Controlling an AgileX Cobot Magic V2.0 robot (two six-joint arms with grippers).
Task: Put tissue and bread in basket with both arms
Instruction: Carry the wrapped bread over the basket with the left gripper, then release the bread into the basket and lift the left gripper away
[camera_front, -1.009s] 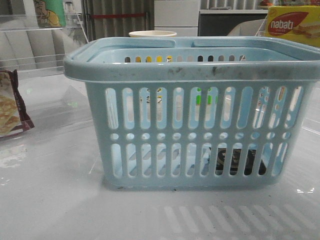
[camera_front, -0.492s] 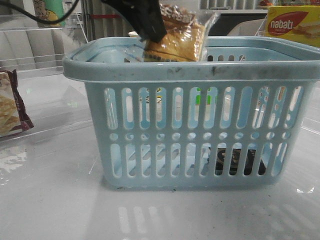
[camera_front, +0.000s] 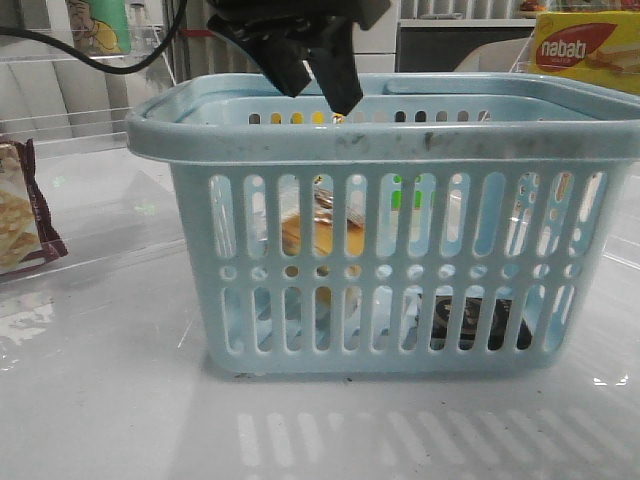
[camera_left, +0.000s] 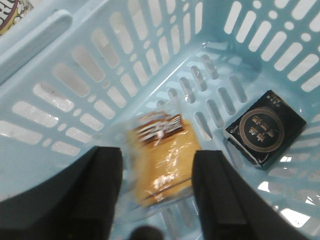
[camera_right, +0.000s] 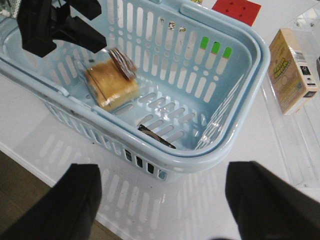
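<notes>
Left gripper (camera_front: 318, 75) is hovering over the basket (camera_front: 400, 145) rim, jaws spread and empty, so the wrapped bread (camera_left: 162, 162) is dropping or sitting inside, blurred. Tissue pack (camera_left: 265, 128) is lying flat on the basket floor beside it. Right gripper (camera_right: 162, 200) is hanging outside, above the surface (camera_front: 100, 400), jaws wide apart, holding nothing. Both items look in.

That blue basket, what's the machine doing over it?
The left tool hangs open just above the basket, and the wrapped bread is inside, blurred as if dropping. A black tissue pack lies on the basket floor. The right tool is open too, off to the side and holding nothing.
</notes>
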